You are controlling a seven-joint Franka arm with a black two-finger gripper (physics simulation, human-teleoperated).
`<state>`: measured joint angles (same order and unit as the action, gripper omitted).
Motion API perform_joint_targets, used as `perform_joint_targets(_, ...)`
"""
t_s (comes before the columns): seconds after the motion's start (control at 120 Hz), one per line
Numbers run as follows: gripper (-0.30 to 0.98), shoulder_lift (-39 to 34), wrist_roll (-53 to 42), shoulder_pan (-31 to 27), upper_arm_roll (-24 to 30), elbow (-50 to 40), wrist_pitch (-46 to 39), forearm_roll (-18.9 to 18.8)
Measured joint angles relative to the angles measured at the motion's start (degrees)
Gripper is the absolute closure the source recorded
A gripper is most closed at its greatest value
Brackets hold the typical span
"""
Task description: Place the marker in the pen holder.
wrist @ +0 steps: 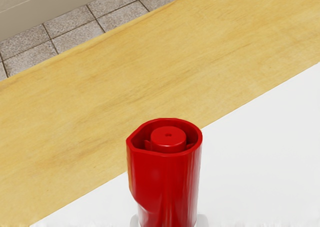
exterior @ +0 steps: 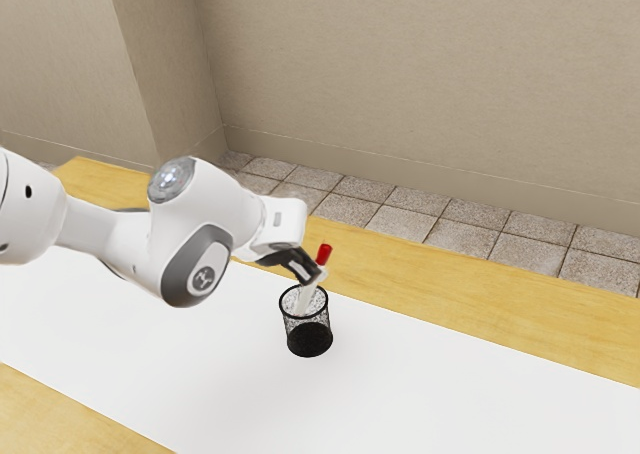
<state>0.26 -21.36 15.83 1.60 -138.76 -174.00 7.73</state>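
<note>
Two fingers (exterior: pixel 309 265) grip the tilted marker (exterior: pixel 324 255) at the mesh cup's (exterior: pixel 309 339) mouth; straighten, lower gently, then release

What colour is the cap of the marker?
The cap is red; it shows best in the wrist view.

The bench (exterior: pixel 470 292) is yellowish wood with a flat white covering (exterior: pixel 430 399) running lengthwise over its middle, bare wood showing along both sides. Directly on the white stands a black mesh pen holder (exterior: pixel 310 340), upright, its rim uppermost.
</note>
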Motion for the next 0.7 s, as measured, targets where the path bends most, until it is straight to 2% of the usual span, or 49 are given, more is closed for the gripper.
perform_joint_targets(0.058,0.76,-1.07,-0.13,-0.86,1.05,-0.98,-0.06,0.24)
perform_joint_targets(0.258,0.34,-1.96,-0.37,-0.97,0.79,-1.53,1.08,0.13)
perform_joint_targets(0.442,0.14,-4.21,-0.54,-2.26,0.63,-1.02,2.80,-0.07)
perform_joint_targets(0.508,0.11,-8.77,-0.50,-5.59,0.18,4.20,10.42,-0.81)
perform_joint_targets(0.55,0.09,-9.96,0.67,-9.75,0.07,14.13,20.69,-3.88)
perform_joint_targets(0.608,0.07,-10.56,3.08,-12.41,-0.22,26.46,35.65,-8.20)
perform_joint_targets(0.7,0.04,-10.48,6.26,-13.91,-0.33,33.80,53.23,-11.95)
